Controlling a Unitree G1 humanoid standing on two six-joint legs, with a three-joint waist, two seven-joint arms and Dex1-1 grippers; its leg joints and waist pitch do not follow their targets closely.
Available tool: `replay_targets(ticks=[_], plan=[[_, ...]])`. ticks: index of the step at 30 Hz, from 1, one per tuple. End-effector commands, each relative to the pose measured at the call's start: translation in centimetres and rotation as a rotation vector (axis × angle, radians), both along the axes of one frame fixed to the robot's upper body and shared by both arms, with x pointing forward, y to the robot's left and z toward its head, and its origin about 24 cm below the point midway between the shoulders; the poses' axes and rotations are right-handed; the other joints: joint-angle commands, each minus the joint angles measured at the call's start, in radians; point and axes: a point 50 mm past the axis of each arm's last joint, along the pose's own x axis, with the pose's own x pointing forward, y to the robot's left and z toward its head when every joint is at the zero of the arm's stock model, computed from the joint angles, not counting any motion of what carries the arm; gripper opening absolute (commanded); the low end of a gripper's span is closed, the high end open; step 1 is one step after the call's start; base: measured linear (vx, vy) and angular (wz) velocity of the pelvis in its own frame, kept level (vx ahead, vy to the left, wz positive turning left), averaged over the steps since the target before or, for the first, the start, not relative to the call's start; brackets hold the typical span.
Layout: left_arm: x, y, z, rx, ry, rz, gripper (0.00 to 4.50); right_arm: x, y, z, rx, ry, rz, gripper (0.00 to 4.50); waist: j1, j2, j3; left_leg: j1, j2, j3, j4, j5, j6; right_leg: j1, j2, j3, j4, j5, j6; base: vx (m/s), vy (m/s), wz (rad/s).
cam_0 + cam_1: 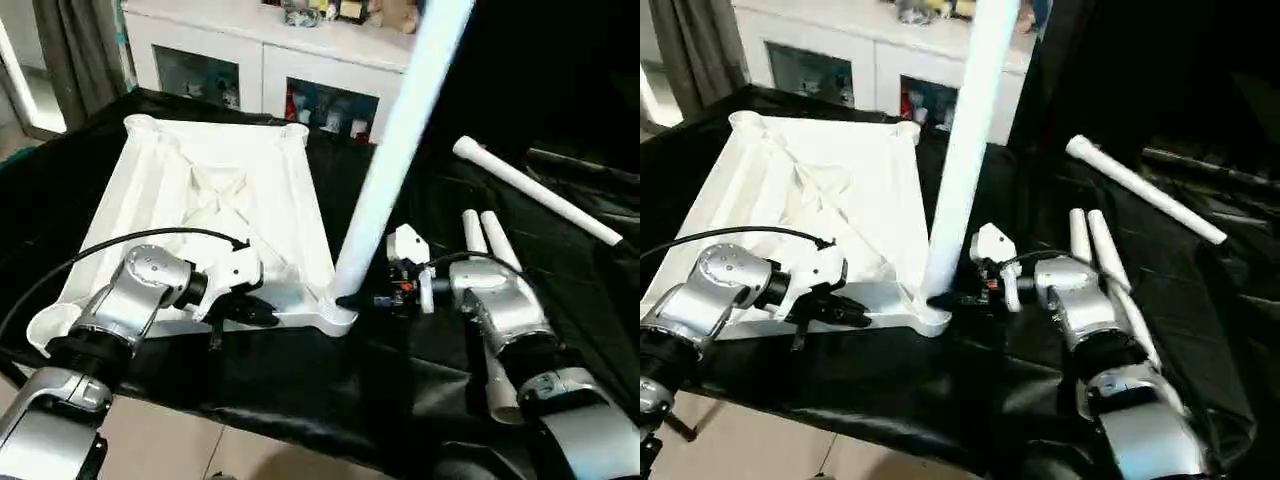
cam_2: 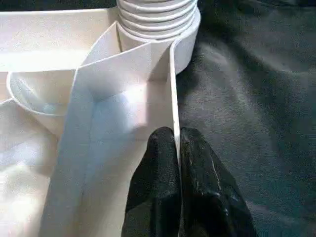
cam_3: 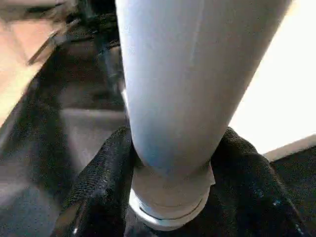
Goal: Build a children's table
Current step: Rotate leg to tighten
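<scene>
Between the two pincers lies the near corner socket (image 1: pixel 338 318) of the tabletop (image 1: pixel 225 215), which rests upside down on the black cloth (image 1: pixel 300 385), its ribbed underside up. Left gripper (image 1: pixel 262 314): clenched on the tabletop's raised rim, one black finger on each face of the thin wall, a little way along from the socket, as the left wrist view shows (image 2: pixel 173 163). Right gripper (image 1: pixel 365 299): grasping the standing leg (image 1: pixel 395 150) low on its shaft, just above the threaded end; its fingers (image 3: pixel 98 182) wrap the white tube from both sides. This leg rises steeply from the socket directly ahead of the right gripper, leaning slightly away from the tabletop.

Progress, as judged from this arrangement: one leg is entered in its socket, with thread rings still exposed above the collar (image 2: pixel 158 19), so it appears only partly screwed home. The far two sockets (image 1: pixel 140 125) are empty; the fourth corner, beyond the left forearm, is empty too. Three further legs lie on the cloth outside the right gripper: two side by side (image 1: pixel 485 240) close behind its wrist, one (image 1: pixel 540 190) farther off, set diagonally. Remaining work, therefore, is likely to be seating this leg fully, fitting the other three, and turning the table upright.
</scene>
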Motion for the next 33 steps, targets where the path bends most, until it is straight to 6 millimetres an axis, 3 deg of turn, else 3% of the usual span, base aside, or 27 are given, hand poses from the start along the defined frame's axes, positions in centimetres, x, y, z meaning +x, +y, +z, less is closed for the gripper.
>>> replay_targets(ticks=[1,4,5,9,10,12,13,14,15,16,17,18,19,20,21,22,23,24,25,26,27,28,33], plan=[[0.7,-3.9,1.9,-0.101,-0.084,-0.112,0.0,-1.6,-0.7,-5.0,-0.123,0.219,-0.196,1.95,-0.015,0.028,-0.021,0.026,0.034,-0.034,-0.085,-0.529,-0.058,-0.003,-0.098,0.044,-0.125,-0.63,-0.113,-0.062,-0.003,-0.05],[1.2,-4.9,1.6,-0.163,-0.062,-0.002,0.0,-0.9,-0.2,-5.4,-0.094,0.236,-0.37,1.94,-0.031,0.036,-0.025,0.021,0.037,-0.049,-0.094,-0.558,-0.064,0.01,-0.102,0.028,-0.133,-0.653,-0.086,-0.055,0.022,-0.17],[1.4,-5.3,1.6,-0.187,-0.06,0.04,0.0,-0.8,0.0,-5.6,-0.097,0.236,-0.413,1.94,-0.038,0.034,-0.026,0.011,0.037,-0.053,-0.101,-0.551,-0.067,0.019,-0.1,0.023,-0.128,-0.616,-0.092,-0.035,0.033,-0.22],[2.3,-7.1,0.7,-0.205,-0.073,0.222,0.0,0.0,0.7,-5.9,-0.129,0.225,-0.616,1.94,-0.057,0.041,-0.019,0.033,0.033,-0.05,-0.096,-0.602,-0.064,0.003,-0.096,0.006,-0.151,-0.625,-0.094,-0.033,0.026,-0.12],[2.7,-7.7,0.2,-0.186,-0.087,0.318,0.0,0.4,0.9,-5.9,-0.141,0.223,-0.703,1.94,-0.064,0.046,-0.017,0.05,0.03,-0.05,-0.088,-0.65,-0.054,-0.002,-0.093,-0.017,-0.167,-0.641,-0.078,-0.065,0.034,-0.08],[2.8,-9.4,-0.7,-0.166,-0.086,0.463,0.0,1.0,1.4,-5.6,-0.156,0.217,-0.832,1.94,-0.071,0.047,-0.015,0.049,0.033,-0.056,-0.093,-0.679,-0.049,0.011,-0.09,-0.044,-0.173,-0.627,-0.06,-0.042,0.056,-0.11],[2.7,-9.7,-0.8,-0.164,-0.084,0.481,0.0,1.1,1.5,-5.6,-0.158,0.217,-0.849,1.94,-0.076,0.054,-0.012,0.048,0.045,-0.057,-0.105,-0.733,-0.039,0.027,-0.09,-0.068,-0.168,-0.576,-0.043,-0.03,0.062,-0.12],[2.6,-10.3,-0.9,-0.17,-0.082,0.49,0.0,1.3,1.7,-5.4,-0.152,0.218,-0.865,1.94,-0.073,0.062,-0.01,0.044,0.05,-0.054,-0.116,-0.762,-0.036,0.033,-0.086,-0.069,-0.16,-0.558,-0.041,0.0,0.0,0.0],[2.4,-11.2,-1.0,-0.178,-0.08,0.504,0.0,1.5,2.2,-5.2,-0.152,0.214,-0.883,1.94,-0.07,0.058,-0.007,0.009,0.072,-0.053,-0.153,-0.817,-0.039,0.064,-0.082,-0.049,-0.091,-0.476,-0.056,0.0,0.0,0.0],[2.4,-11.2,-1.0,-0.178,-0.08,0.504,0.0,1.5,2.2,-5.2,-0.152,0.214,-0.883,1.94,-0.04,0.066,-0.001,-0.029,0.086,-0.028,-0.217,-0.88,-0.05,0.092,-0.058,-0.03,0.009,-0.391,-0.069,0.0,0.0,0.0],[2.2,-12.0,-1.1,-0.181,-0.076,0.517,0.0,1.6,2.6,-5.0,-0.147,0.214,-0.892,1.94,-0.024,0.051,-0.006,-0.017,0.083,-0.006,-0.217,-0.86,-0.043,0.079,-0.057,-0.008,0.026,-0.363,-0.073,-0.029,-0.07,0.23],[2.2,-12.4,-1.1,-0.182,-0.086,0.538,0.0,1.8,2.9,-4.8,-0.149,0.207,-0.901,1.94,-0.029,0.023,-0.002,0.025,0.06,0.005,-0.179,-0.807,-0.04,0.024,-0.066,0.02,-0.035,-0.491,-0.061,0.052,-0.122,0.27],[2.3,-12.7,-1.0,-0.178,-0.099,0.565,0.0,2.0,3.4,-4.5,-0.151,0.201,-0.913,1.94,-0.02,-0.018,-0.007,0.1,-0.023,0.004,0.046,-0.343,0.014,-0.077,-0.164,0.052,-0.222,-1.038,0.026,0.052,-0.122,0.27],[2.4,-12.7,-1.0,-0.177,-0.103,0.573,0.0,2.0,3.5,-4.5,-0.153,0.199,-0.915,1.94,-0.022,-0.02,-0.006,0.018,-0.013,-0.021,0.011,-0.248,0.035,0.015,-0.19,0.071,-0.188,-0.983,0.027,0.125,-0.06,-0.23],[2.4,-12.6,-1.0,-0.176,-0.104,0.576,0.0,2.0,3.5,-4.5,-0.153,0.198,-0.916,1.94,0.002,0.006,-0.029,-0.016,0.01,-0.037,-0.065,-0.154,0.012,0.052,-0.14,0.04,-0.133,-0.716,0.017,0.102,-0.008,-0.22],[2.6,-12.3,-0.9,-0.161,-0.121,0.598,0.0,2.1,3.7,-4.3,-0.159,0.192,-0.916,1.94,-0.014,-0.003,-0.031,0.014,0.016,-0.03,-0.075,-0.201,0.012,0.011,-0.095,0.032,-0.102,-0.454,-0.023,0.102,-0.008,-0.22],[2.6,-12.1,-0.9,-0.156,-0.123,0.608,0.0,2.1,3.9,-4.3,-0.158,0.193,-0.914,1.94,-0.013,-0.001,-0.033,0.022,0.014,-0.021,-0.08,-0.224,0.024,0.009,-0.086,0.033,-0.094,-0.323,-0.084,0.019,-0.04,0.21],[2.7,-12.0,-0.9,-0.151,-0.126,0.612,0.0,2.1,3.9,-4.3,-0.161,0.188,-0.912,1.94,-0.013,-0.001,-0.033,0.022,0.014,-0.021,-0.08,-0.224,0.024,0.009,-0.086,0.033,-0.094,-0.323,-0.084,0.0,0.0,0.0],[2.8,-11.6,-0.9,-0.141,-0.134,0.622,0.0,2.2,4.0,-4.1,-0.173,0.172,-0.903,1.94,-0.023,-0.005,-0.022,0.019,0.015,-0.019,-0.086,-0.323,0.032,0.004,-0.085,0.029,-0.11,-0.436,-0.1,0.0,0.0,0.0],[3.0,-11.1,-0.8,-0.134,-0.139,0.636,0.0,2.2,4.2,-4.1,-0.173,0.171,-0.897,1.94,-0.027,-0.008,-0.024,0.018,0.012,-0.024,-0.083,-0.371,0.023,0.002,-0.09,0.025,-0.12,-0.547,-0.071,0.0,0.0,0.0],[3.0,-11.1,-0.8,-0.134,-0.14,0.637,0.0,2.2,4.2,-4.1,-0.173,0.171,-0.896,1.94,-0.028,-0.006,-0.027,0.017,0.012,-0.026,-0.083,-0.378,0.019,0.002,-0.094,0.025,-0.123,-0.576,-0.058,0.0,0.0,0.0],[3.1,-10.8,-0.8,-0.132,-0.142,0.645,0.0,2.3,4.3,-4.0,-0.171,0.172,-0.893,1.94,-0.028,-0.004,-0.032,0.014,0.013,-0.028,-0.084,-0.371,0.015,0.003,-0.096,0.025,-0.127,-0.581,-0.042,0.0,0.0,0.0],[3.3,-10.1,-0.7,-0.116,-0.154,0.663,0.0,2.5,4.7,-3.5,-0.127,0.166,-0.876,1.94,-0.031,0.001,-0.032,0.006,0.016,-0.025,-0.092,-0.323,0.015,0.008,-0.095,0.02,-0.128,-0.498,-0.051,0.0,0.0,0.0]])
